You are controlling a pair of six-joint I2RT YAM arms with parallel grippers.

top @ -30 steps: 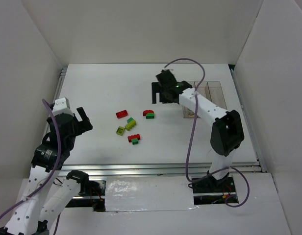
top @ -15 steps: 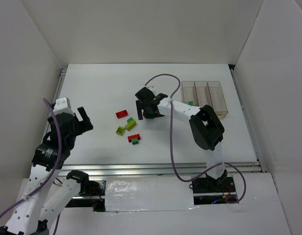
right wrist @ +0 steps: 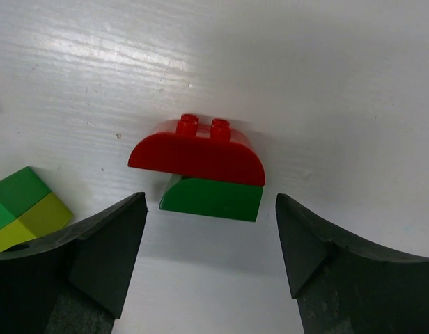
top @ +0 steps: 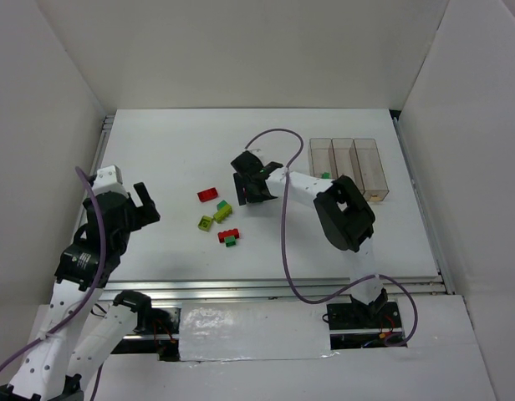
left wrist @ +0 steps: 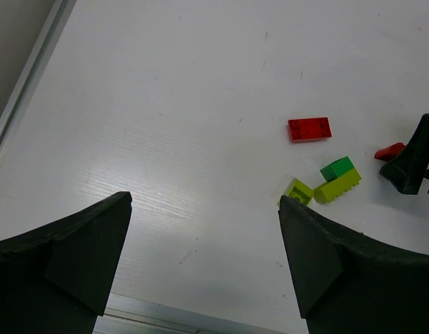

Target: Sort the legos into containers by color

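My right gripper [top: 252,194] hangs low over a red rounded lego [right wrist: 197,156] joined to a dark green lego [right wrist: 213,198]. Its jaws [right wrist: 209,212] stand open on either side of the pair, touching neither. In the top view the gripper hides that pair. Left of it lie a red brick [top: 208,195], a green and yellow-green pair [top: 222,210], a small yellow-green brick [top: 206,223] and a red and green pair [top: 229,236]. The three clear containers [top: 344,157] stand at the back right. My left gripper [left wrist: 204,209] is open and holds nothing, off to the left [top: 140,205].
White walls close in the table on three sides. A metal rail [top: 274,290] runs along the near edge. The right arm's purple cable [top: 284,242] loops over the table in front of the containers.
The right gripper has swung from left of the containers leftward and down onto the red and green pair. The left arm has not moved.
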